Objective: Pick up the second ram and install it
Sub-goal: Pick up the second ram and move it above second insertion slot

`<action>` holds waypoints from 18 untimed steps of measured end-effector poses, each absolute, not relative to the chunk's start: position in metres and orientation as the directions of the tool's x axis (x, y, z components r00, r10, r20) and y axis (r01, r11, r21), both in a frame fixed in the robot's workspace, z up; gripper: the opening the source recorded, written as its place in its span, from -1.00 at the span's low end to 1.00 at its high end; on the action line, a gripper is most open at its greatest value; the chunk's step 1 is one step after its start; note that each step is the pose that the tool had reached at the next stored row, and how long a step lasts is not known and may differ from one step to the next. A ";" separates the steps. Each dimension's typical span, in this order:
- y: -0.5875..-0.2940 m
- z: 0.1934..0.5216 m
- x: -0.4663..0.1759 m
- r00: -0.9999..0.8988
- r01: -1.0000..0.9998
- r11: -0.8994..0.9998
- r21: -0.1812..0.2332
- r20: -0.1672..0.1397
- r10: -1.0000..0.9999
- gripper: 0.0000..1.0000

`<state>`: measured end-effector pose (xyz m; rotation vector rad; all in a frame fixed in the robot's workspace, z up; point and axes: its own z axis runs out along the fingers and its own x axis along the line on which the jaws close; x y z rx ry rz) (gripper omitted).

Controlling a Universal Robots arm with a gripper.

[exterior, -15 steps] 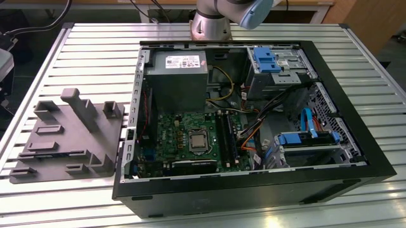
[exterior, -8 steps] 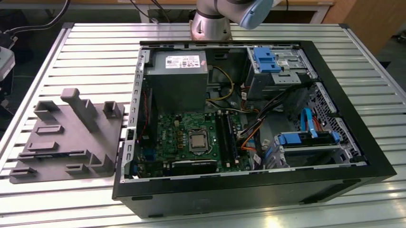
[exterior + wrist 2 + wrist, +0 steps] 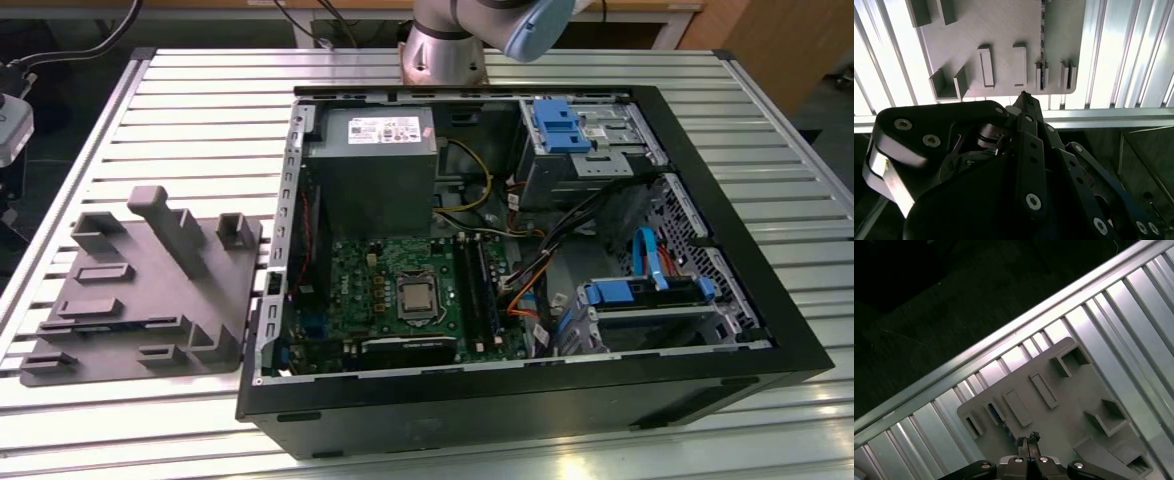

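Your gripper point(image 3: 1024, 97) looks matt black, its screws point(image 3: 1033, 201) bright metal. Beneath it you see a tray point(image 3: 1004, 27) of dull, smooth grey plastic lying on a table point(image 3: 1124, 50) of ribbed, glossy bare metal.

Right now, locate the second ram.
In the second wrist view the second ram stands on edge in the grey tray, at the exterior view's left of the computer case.

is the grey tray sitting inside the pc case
No, the tray lies on the slatted table outside the case, toward the exterior view's left.
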<state>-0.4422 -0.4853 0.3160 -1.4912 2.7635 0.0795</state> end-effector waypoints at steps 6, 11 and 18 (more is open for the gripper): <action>-0.485 0.316 -0.442 -0.515 -0.857 0.513 0.044 -0.024 -0.857 -0.79; -0.485 0.316 -0.442 -0.485 -0.874 0.483 0.044 -0.024 -0.874 -0.79; -0.485 0.316 -0.442 -0.442 -0.897 0.441 0.044 -0.024 -0.897 -0.79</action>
